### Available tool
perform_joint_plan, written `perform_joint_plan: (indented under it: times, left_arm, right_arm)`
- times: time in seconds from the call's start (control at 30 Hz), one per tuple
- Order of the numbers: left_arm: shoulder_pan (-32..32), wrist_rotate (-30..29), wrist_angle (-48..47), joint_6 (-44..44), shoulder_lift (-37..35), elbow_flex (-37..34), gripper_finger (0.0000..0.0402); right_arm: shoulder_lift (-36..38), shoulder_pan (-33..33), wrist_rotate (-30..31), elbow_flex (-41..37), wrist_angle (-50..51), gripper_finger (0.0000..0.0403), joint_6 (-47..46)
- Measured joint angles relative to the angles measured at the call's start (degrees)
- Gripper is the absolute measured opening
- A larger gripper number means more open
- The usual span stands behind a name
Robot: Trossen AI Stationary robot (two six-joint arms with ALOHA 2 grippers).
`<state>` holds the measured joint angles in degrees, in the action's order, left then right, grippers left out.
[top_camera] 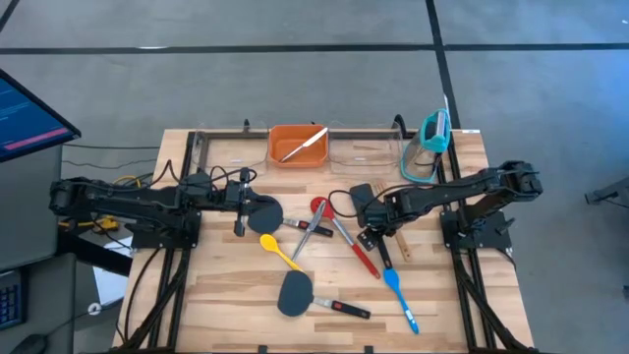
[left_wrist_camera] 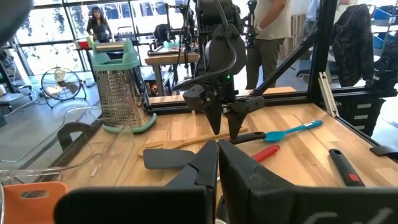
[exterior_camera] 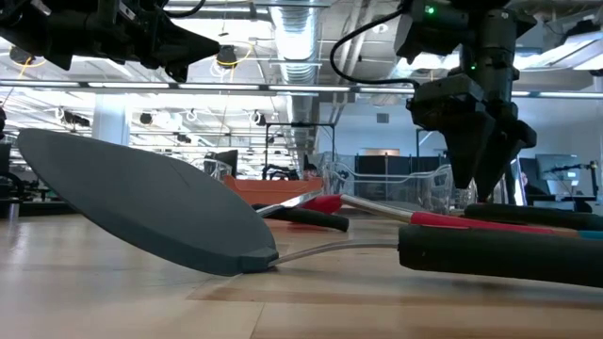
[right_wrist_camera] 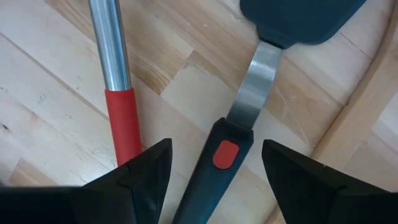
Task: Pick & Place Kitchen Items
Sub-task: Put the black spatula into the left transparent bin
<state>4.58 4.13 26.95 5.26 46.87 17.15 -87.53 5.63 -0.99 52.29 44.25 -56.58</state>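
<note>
- The right gripper [top_camera: 374, 234] hangs right of centre in the overhead frame, its jaws spread wide and holding nothing, tips pointed down at the table [top_camera: 226, 295].
- Straight below it lies a black spatula [top_camera: 375, 211]. In the right wrist picture its dark handle [right_wrist_camera: 214, 168], marked with a red button, sits squarely in the gap between the two fingers [right_wrist_camera: 140, 174], and the steel neck runs on to the dark blade at the top of that frame.
- So the spatula's long axis passes through the opening, with one finger on each side of the handle. I'd judge a straight drop and a squeeze is all the next move needs.
- A red-handled utensil [right_wrist_camera: 121, 124] lies just beside the spatula on the left of that frame, at a clear angle to it and close to one finger. It could be nudged or caught in the pinch.
- The left gripper [top_camera: 239, 208] is pressed shut with nothing visible in it, left of centre in the overhead frame, beside a dark round spatula head [top_camera: 263, 214]. It is farther from the black spatula, so the right arm is the nearer one.
- The orange bin [top_camera: 298, 146] sits at the top centre, well apart from the spatula, with one utensil already in it.
</note>
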Motion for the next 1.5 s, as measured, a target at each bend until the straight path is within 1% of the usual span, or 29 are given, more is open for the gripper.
perform_joint_plan:
  times: [0.23,0.53,0.7,1.17,1.33,1.5]
  left_arm:
    - [0.0,0.0,0.0,0.0,0.0,0.0,0.0002]
    - [0.0,0.0,0.0,0.0,0.0,0.0,0.0002]
    - [0.0,0.0,0.0,0.0,0.0,0.0,0.0002]
    - [0.0,0.0,0.0,0.0,0.0,0.0,0.0002]
    - [0.0,0.0,0.0,0.0,0.0,0.0,0.0002]
    - [0.0,0.0,-0.1,0.0,0.0,0.0,0.0002]
  right_arm:
    - [0.0,0.0,1.4,0.0,0.0,0.0243,0.0]
    - [0.0,0.0,1.7,0.0,0.0,0.0243,0.0]
    - [0.0,0.0,4.0,0.0,0.0,0.0243,0.0]
    - [0.0,0.0,4.1,-0.1,0.0,0.0243,0.0]
    - [0.0,1.1,7.5,-0.1,0.0,0.0243,-1.1]
    - [0.0,2.3,7.5,-0.1,0.0,0.0243,-1.4]
